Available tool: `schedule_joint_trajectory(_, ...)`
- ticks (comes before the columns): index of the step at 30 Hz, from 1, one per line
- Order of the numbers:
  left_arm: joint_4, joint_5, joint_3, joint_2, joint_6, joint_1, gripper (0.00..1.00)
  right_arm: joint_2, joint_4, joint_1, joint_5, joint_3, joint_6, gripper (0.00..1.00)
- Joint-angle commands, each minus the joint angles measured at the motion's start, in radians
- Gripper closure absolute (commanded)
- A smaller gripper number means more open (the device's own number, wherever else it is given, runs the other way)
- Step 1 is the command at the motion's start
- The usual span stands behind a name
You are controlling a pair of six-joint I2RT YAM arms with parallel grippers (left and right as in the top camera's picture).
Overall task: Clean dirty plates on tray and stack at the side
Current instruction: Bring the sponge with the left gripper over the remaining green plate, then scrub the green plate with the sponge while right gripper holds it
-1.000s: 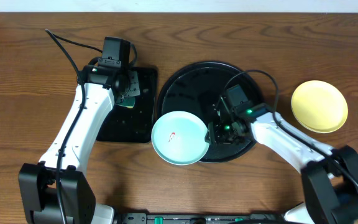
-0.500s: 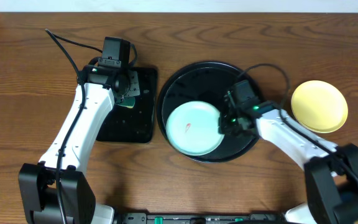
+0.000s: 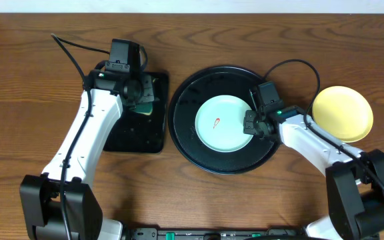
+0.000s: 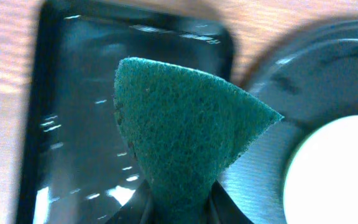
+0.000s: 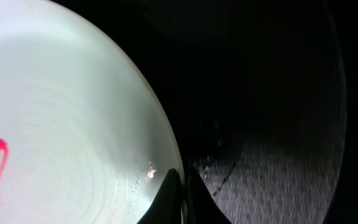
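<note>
Counting overhead: two plates, one mint plate (image 3: 224, 123) (red smear) in the middle of the tray (image 3: 185, 143), one yellow plate (image 3: 342, 113) on the table (image 3: 299, 40) right, clear of the rim. The right gripper (image 3: 252, 125) clamps the mint plate's right edge.
Left wrist: the left gripper (image 4: 180, 208) pinches a green pad (image 4: 179, 124) over the rectangular tray (image 4: 67, 124).
Right wrist: open black floor right of the plate.
</note>
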Motion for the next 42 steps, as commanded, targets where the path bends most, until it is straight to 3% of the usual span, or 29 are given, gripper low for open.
schedule_joint_trajectory(1, 0.026, 0.164, -0.004, 0.009, -0.010, -0.046, 0.92, 0.011, 0.007, -0.005, 0.057, 0.017, -0.085, 0.99)
schedule_joint_trajectory(9, 0.121, 0.178, -0.004, 0.087, -0.131, -0.243, 0.92, 0.011, 0.006, -0.005, 0.065, 0.017, -0.081, 0.99)
schedule_joint_trajectory(16, 0.190, 0.180, -0.004, 0.238, -0.336, -0.357, 0.92, 0.011, 0.006, -0.005, 0.065, 0.017, -0.081, 0.99)
schedule_joint_trajectory(25, 0.385, 0.241, -0.004, 0.416, -0.418, -0.439, 0.92, 0.011, 0.003, -0.004, 0.064, 0.017, -0.081, 0.99)
schedule_joint_trajectory(32, 0.371, 0.075, -0.004, 0.512, -0.351, -0.446, 0.92, 0.011, -0.010, -0.004, 0.064, 0.017, -0.081, 0.99)
schedule_joint_trajectory(36, 0.294, -0.144, 0.003, 0.498, -0.264, -0.444, 0.92, 0.011, -0.019, -0.004, 0.065, 0.017, -0.081, 0.99)
schedule_joint_trajectory(42, 0.196, -0.335, 0.032, 0.497, -0.202, -0.445, 0.92, 0.011, -0.020, -0.004, 0.065, 0.017, -0.081, 0.99)
